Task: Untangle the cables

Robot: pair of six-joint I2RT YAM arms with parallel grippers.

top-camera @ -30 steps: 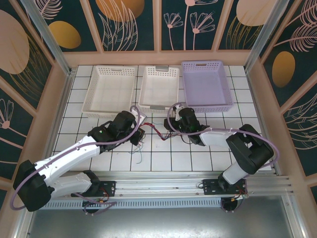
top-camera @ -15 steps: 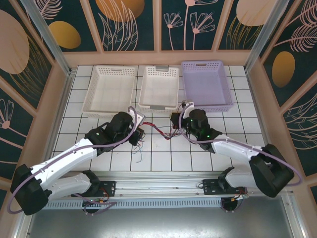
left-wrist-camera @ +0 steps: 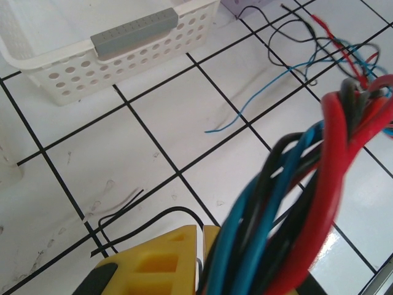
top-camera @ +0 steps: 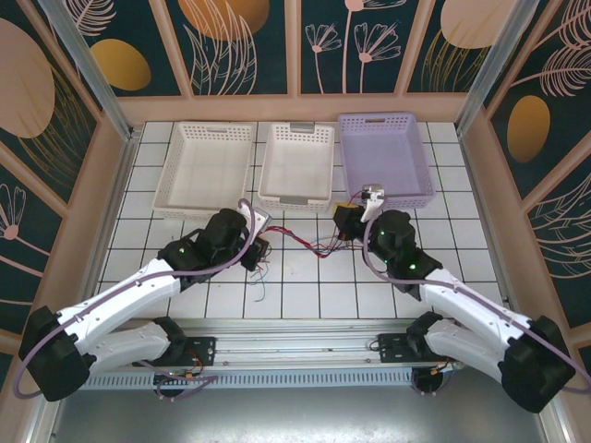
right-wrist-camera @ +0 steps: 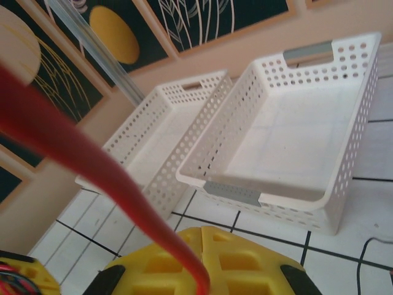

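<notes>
- The left gripper has its yellow fingers pressed together on a twisted bundle of thin red, blue and black cables. In the left wrist view the bundle rises from beside the fingertips.
- The right gripper is pinched on a single red cable, which runs straight into the closed gap between its yellow fingers.
- The cables hang above the white tiled table between the two grippers, just in front of the middle white perforated plastic basket. Loose blue and black ends trail over the tiles.
- Judged step: drawing the red cable out of the twist.
- Risk: pulling the grippers straight apart may tighten the twist, because the strands are wound round one another near the left pinch.
- Risk: the thin red cable may slip out of the right pinch under tension.
- Risk: the whole bundle may follow the red cable if the left grip gives.
- Risk: a trailing end may catch on the near basket rim.
</notes>
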